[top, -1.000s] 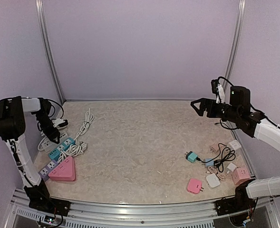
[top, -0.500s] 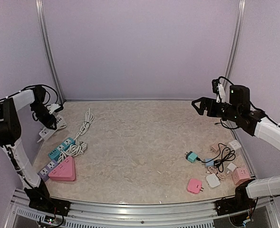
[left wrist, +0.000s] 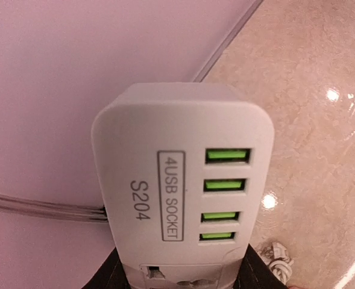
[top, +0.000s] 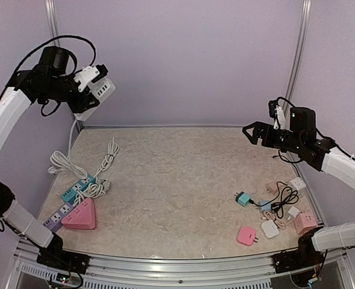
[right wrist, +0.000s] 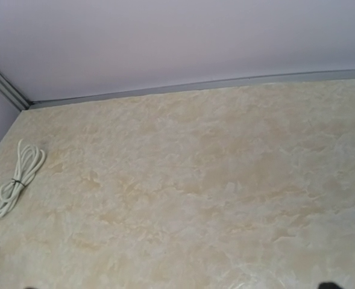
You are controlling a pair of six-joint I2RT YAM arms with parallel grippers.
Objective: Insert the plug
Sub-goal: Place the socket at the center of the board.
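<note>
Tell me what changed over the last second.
The left gripper closed on the white power strip at the table's left edge and lifted it high into the air, its cord trailing down. The right gripper stayed open in the air; the chargers and the other power strips on the table did not move.

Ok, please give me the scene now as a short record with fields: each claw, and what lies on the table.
left claw: high up near the back left corner, shut on the white socket block
right claw: open, empty, above the right side of the table
table left: teal power strip, pink triangular socket, white cable
table right: teal plug, pink adapter, black cable
</note>
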